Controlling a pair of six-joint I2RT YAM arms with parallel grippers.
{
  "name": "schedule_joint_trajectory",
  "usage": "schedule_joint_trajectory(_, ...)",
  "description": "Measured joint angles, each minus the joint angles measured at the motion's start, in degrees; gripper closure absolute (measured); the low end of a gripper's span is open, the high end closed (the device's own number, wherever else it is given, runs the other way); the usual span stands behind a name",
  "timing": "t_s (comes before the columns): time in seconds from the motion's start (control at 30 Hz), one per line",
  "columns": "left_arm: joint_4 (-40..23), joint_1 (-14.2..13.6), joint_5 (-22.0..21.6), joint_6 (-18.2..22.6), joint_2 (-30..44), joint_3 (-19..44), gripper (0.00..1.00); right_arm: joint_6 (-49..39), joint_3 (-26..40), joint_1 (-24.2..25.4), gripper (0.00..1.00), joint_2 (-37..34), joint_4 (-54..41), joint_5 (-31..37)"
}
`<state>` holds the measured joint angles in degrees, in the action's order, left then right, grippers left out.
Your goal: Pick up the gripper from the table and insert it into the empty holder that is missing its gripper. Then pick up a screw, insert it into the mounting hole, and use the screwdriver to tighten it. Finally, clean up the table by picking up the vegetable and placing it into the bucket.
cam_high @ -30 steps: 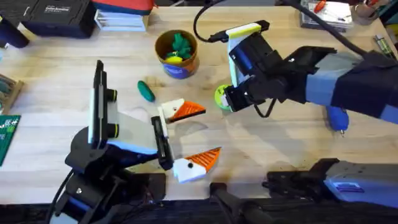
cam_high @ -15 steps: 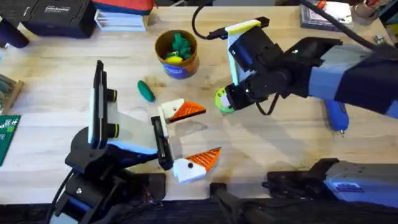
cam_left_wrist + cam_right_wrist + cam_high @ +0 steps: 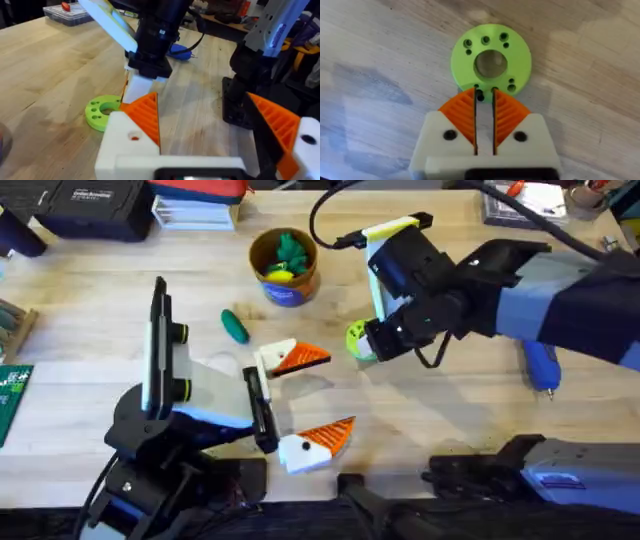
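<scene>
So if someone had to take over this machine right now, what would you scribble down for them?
Right pincer: nearly shut at the edge of the green disc; whether it holds a screw, cannot tell.
Left pincer: open, holding nothing, both orange pads fitted.
Screwdriver: lying on the table, partly under the right arm.
Vegetable: lying on the table, near the bucket.
Done: the orange pad seems fitted.
Left: fit the screw, tighten it, then drop the vegetable in the bucket.
</scene>
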<state>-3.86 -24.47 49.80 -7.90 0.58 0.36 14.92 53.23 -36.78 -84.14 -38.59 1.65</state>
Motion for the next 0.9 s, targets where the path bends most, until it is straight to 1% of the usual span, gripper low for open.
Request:
schedule_joint_trajectory(0.3,0.0,0.0,0.0,0.0,0.0,0.0,0.013,0.0,0.2,-1.2,0.83,-2.1,0.0,0.0)
schedule_joint_trajectory(0.47,0.0,0.0,0.0,0.0,0.0,0.0,0.013,0.0,0.3,-1.2,0.959,-2.1,0.1,0.0)
schedule_joint_trajectory(0.57,0.0,0.0,0.0,0.0,0.0,0.0,0.014,0.0,0.3,-1.2,0.99,-2.1,0.0,0.0)
schedule_joint_trajectory(0.8,0.0,0.0,0.0,0.0,0.0,0.0,0.013,0.0,0.3,-1.2,0.993,-2.1,0.0,0.3)
schedule_joint_trajectory(0.9,0.0,0.0,0.0,0.0,0.0,0.0,0.013,0.0,0.3,-1.2,0.994,-2.1,-0.7,2.3)
